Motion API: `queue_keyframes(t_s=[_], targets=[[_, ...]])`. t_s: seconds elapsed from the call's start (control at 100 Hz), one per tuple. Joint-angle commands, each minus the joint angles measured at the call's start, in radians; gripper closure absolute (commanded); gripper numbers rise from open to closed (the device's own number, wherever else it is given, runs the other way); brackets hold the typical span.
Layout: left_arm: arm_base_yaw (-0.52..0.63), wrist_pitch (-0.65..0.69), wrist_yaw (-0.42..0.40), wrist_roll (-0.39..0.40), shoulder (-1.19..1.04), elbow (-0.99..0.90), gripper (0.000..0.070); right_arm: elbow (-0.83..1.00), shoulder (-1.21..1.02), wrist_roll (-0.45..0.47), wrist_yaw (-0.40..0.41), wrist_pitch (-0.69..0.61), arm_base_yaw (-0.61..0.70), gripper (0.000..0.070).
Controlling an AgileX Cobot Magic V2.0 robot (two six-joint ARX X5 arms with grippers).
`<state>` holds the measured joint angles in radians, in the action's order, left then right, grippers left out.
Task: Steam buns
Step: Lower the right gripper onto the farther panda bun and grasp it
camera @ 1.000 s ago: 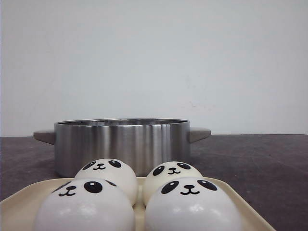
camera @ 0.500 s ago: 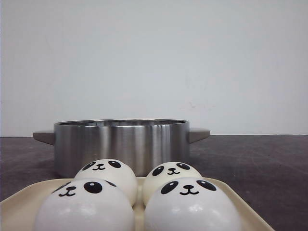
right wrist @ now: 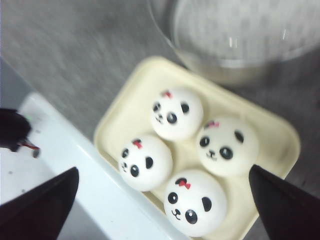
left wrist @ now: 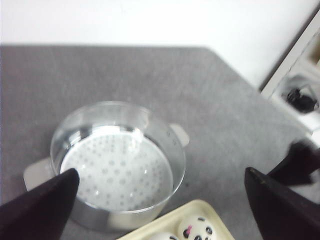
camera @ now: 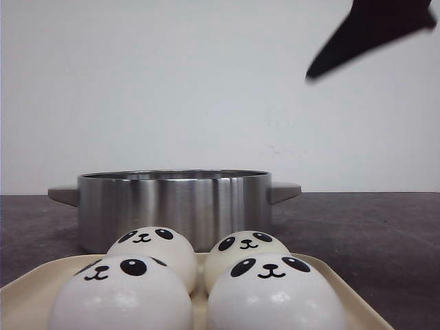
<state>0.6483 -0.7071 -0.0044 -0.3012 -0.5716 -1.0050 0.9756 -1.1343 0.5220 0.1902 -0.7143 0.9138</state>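
Several white panda-face buns sit together on a cream tray (camera: 27, 295) at the near edge of the table; the near pair (camera: 120, 295) (camera: 275, 292) stands in front of the far pair (camera: 155, 247) (camera: 244, 246). They also show in the right wrist view (right wrist: 177, 112) (right wrist: 227, 145) (right wrist: 145, 161) (right wrist: 195, 200). My right gripper (right wrist: 163, 169) is open and empty, high above the buns. My left gripper (left wrist: 161, 172) is open and empty, high above the pot. Two buns show at the edge of the left wrist view.
A steel pot (camera: 172, 206) with side handles stands just behind the tray; a white perforated steamer plate (left wrist: 117, 165) lies inside it. A dark pointed arm part (camera: 371, 31) hangs at the front view's top right. A white ledge (right wrist: 60, 150) runs beside the tray.
A dark pointed arm part has come into the top right of the front view. The buns, tray and pot have not moved.
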Motion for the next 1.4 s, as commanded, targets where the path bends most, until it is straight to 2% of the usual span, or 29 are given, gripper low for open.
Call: queue_keyframes(t_s=[0.0,0.04,0.08,0.25,0.66,0.83,0.99,1.14,1.18,1.22,1.29,1.39], targets=[[0.007,0.011,-0.008,0.001,0.004,-0.014,0.0058,0.013,-0.059,0.059,0.006,0.004,0.019,0.0075],[0.007,0.007,-0.007,-0.003,0.011,-0.014,0.0058,0.013,-0.092,0.066,0.016,0.004,0.024,0.0121],[0.007,-0.001,-0.008,-0.003,0.016,-0.014,0.0058,0.013,-0.127,0.066,0.019,0.007,0.024,0.0137],[0.007,-0.053,-0.026,0.002,0.019,-0.014,0.0058,0.013,-0.261,0.064,0.010,0.008,0.024,0.0137],[0.007,-0.059,-0.026,0.002,0.019,-0.014,0.0058,0.013,-0.441,0.064,-0.113,0.122,0.023,0.0137],[0.007,-0.059,-0.026,0.002,0.019,-0.014,0.0058,0.013,-0.475,0.068,-0.145,0.128,0.008,0.0141],[0.007,-0.059,-0.026,0.002,0.019,-0.014,0.0058,0.013,-0.495,0.073,-0.140,0.105,-0.001,0.0259],[0.007,-0.059,-0.026,0.002,0.019,-0.014,0.0057,0.013,-0.515,0.076,-0.138,0.108,-0.002,0.0265],[0.007,-0.058,-0.026,0.002,0.019,-0.014,0.0057,0.013,-0.520,0.082,-0.139,0.108,-0.002,0.0314],[0.007,-0.058,-0.026,0.002,0.019,-0.014,0.0057,0.013,-0.523,0.081,-0.139,0.107,-0.002,0.0416],[0.007,-0.058,-0.026,0.002,0.019,-0.014,0.0058,0.013,-0.525,0.078,-0.138,0.106,-0.002,0.0700],[0.007,-0.056,-0.026,0.002,0.019,-0.014,0.0058,0.014,-0.525,0.068,-0.145,0.112,0.000,0.0693]])
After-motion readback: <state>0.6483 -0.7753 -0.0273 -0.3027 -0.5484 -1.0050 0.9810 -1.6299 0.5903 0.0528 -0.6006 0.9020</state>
